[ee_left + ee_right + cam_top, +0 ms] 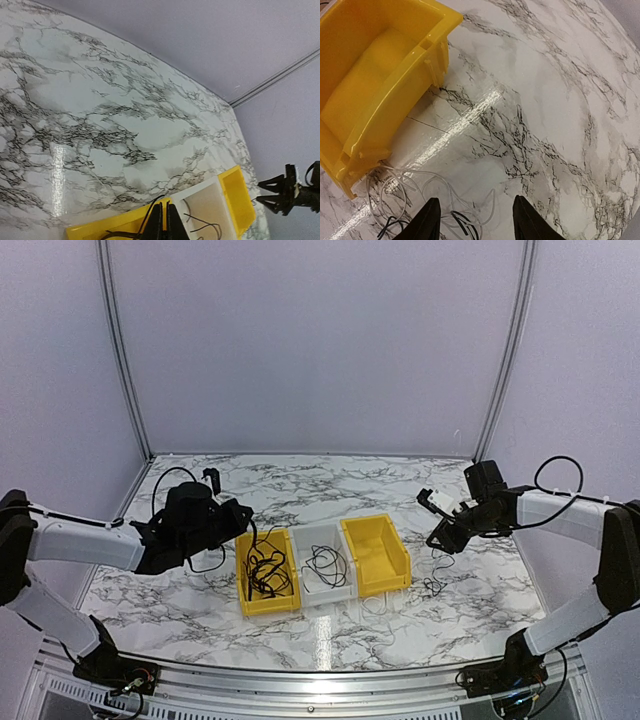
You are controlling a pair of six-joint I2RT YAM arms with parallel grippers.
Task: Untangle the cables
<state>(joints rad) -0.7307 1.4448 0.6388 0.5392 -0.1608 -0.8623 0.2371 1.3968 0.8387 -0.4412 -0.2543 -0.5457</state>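
Note:
Several black cables (pixel 265 575) lie tangled in the left yellow bin (pixel 243 590). My left gripper (pixel 246 524) hovers over that bin's far left corner, shut on a thin black cable (pixel 146 216) that curves off its fingertips (pixel 158 220) and hangs into the bin. One black cable (pixel 323 566) lies coiled in the white middle bin (pixel 345 592). A pale cable (pixel 422 186) and a black cable (pixel 466 227) lie looped on the table beside the right yellow bin (pixel 375 90). My right gripper (pixel 476 220) hangs open above them, holding nothing.
The three bins stand side by side mid-table; the right yellow bin (pixel 398 558) holds nothing. A loose cable strand (pixel 375 602) trails on the marble in front of it. White walls enclose the table (pixel 300 480) on three sides.

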